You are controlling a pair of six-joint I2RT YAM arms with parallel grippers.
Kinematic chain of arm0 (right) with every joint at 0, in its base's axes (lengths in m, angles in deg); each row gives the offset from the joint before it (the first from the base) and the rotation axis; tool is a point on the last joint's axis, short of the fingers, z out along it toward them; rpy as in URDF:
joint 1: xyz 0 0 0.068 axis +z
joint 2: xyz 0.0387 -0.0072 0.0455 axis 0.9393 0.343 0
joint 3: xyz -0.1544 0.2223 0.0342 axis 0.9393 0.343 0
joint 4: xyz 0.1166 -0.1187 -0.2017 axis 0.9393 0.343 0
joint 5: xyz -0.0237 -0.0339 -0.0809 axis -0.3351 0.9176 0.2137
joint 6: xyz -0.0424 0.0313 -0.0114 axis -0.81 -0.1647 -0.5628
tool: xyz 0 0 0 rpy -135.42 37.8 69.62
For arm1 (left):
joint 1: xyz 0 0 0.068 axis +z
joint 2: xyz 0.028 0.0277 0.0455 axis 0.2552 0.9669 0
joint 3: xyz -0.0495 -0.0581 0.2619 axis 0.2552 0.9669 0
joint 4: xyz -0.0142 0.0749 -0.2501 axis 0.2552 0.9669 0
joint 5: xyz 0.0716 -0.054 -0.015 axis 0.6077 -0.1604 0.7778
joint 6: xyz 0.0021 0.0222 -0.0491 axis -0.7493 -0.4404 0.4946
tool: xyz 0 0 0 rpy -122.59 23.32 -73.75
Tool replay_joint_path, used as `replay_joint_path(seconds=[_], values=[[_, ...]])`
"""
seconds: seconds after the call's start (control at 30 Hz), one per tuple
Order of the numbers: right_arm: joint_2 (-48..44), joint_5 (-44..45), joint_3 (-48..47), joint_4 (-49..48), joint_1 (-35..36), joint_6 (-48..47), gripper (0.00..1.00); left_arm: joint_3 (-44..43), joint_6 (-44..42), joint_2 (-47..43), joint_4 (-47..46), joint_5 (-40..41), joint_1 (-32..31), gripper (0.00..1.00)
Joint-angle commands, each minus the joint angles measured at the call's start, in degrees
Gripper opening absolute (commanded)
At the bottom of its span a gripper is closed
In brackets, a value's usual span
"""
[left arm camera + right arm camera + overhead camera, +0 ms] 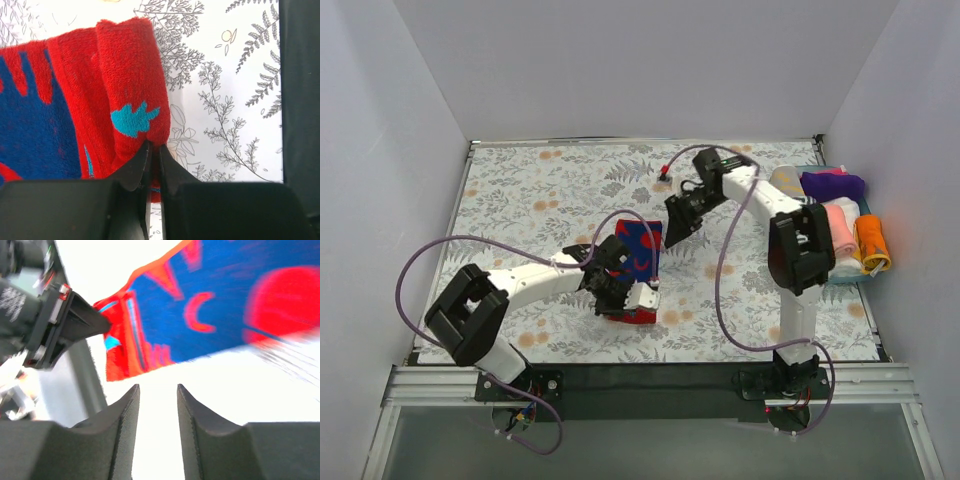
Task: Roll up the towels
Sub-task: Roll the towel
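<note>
The red and blue patterned towel (640,243) lies mid-table, its near end folded over into a thick red fold (127,85). My left gripper (617,283) is shut on that fold; in the left wrist view its jaws (154,146) pinch the red edge. My right gripper (678,222) is open and empty, just right of the towel and not touching it. In the right wrist view its jaws (157,388) stand apart, facing the towel (225,305) and the left gripper (75,322). A salmon-pink towel (841,227) lies rolled at the right edge.
A tray (855,277) at the right edge holds rolled towels: purple (832,184), pink, orange (872,243) and a pale one (788,181). The flower-and-fern covering (540,190) spreads over the table. White walls enclose three sides. Arm cables loop above the table.
</note>
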Motion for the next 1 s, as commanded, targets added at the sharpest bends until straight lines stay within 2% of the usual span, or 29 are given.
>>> replay_joint_path(seconds=[0.0, 0.07, 0.17, 0.2, 0.23, 0.3, 0.37, 0.4, 0.53, 0.63, 0.8, 0.9, 0.97], values=[[-11.62, 5.91, 0.04, -2.41, -4.12, 1.99, 0.37, -4.16, 0.32, 3.66, 9.56, -10.51, 5.05, 0.0], [-16.03, 8.28, 3.29, -5.39, -4.31, 1.38, 0.45, -8.64, -0.12, 8.14, 12.54, -13.42, 8.81, 0.0], [-24.74, 8.9, 11.11, -8.56, -4.14, -0.55, 0.66, -16.02, -3.28, 15.96, 18.24, -18.44, 12.86, 0.0], [-28.93, 9.34, 13.39, -10.66, -3.44, -0.99, 0.68, -17.87, -4.24, 17.9, 19.75, -19.49, 13.58, 0.0], [-30.98, 9.96, 17.24, -11.72, -2.82, -2.12, 0.74, -19.54, -5.91, 20.35, 20.98, -21.68, 14.45, 0.0], [-35.98, 13.03, 21.39, -14.19, 0.93, -3.88, 0.72, -24.82, -7.94, 26.77, 25.55, -23.89, 16.57, 0.0], [-38.98, 19.23, 26.15, -15.86, 4.98, -5.56, 0.64, -29.37, -12.15, 32.64, 30.8, -28.1, 18.76, 0.0], [-39.43, 21.19, 28.42, -16.3, 9.7, -5.74, 0.61, -31.05, -14.6, 34.42, 32.49, -29.16, 19.47, 0.0], [-40.66, 29.46, 32.04, -21.65, 19.75, -5.21, 0.62, -36.78, -17.7, 42.07, 39.0, -31.98, 21.4, 0.0], [-38.39, 36.05, 33.63, -26.84, 25.91, -6.44, 0.68, -39.42, -18.49, 45.24, 40.68, -31.63, 22.11, 0.01], [-31.28, 45.46, 33.89, -35.28, 34.34, -10.82, 0.71, -39.86, -17.97, 47.01, 40.07, -30.4, 22.37, 0.02], [-27.05, 47.31, 34.07, -39.59, 36.72, -12.41, 0.71, -39.51, -17.7, 47.09, 39.54, -30.58, 22.81, 0.04], [-24.07, 47.14, 34.24, -41.43, 37.26, -12.86, 0.66, -39.6, -17.96, 47.27, 39.71, -30.49, 23.08, 0.04]])
